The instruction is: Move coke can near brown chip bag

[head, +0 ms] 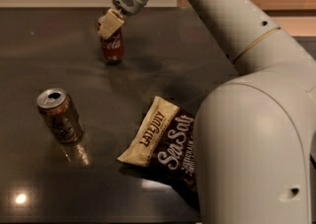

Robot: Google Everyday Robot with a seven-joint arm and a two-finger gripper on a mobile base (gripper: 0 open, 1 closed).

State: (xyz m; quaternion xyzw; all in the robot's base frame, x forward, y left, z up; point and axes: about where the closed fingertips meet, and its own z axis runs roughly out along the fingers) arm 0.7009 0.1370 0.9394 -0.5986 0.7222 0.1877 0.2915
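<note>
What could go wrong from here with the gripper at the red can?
1. The gripper sits at the top rim of the small red Coca-Cola can. A hold that high might tip the can.
2. The brownish-orange can with a silver top stands left of the likely path; a wide sweep could knock it.
3. The white robot arm hides the right part of the dark brown and cream chip bag, so placement there may be hard to judge.

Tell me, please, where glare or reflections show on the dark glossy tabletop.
Camera view: a bright glare spot at the tabletop's lower left; a faint reflection below the brownish-orange can; the cream gripper, at the red coke can's top, shows no glare.
</note>
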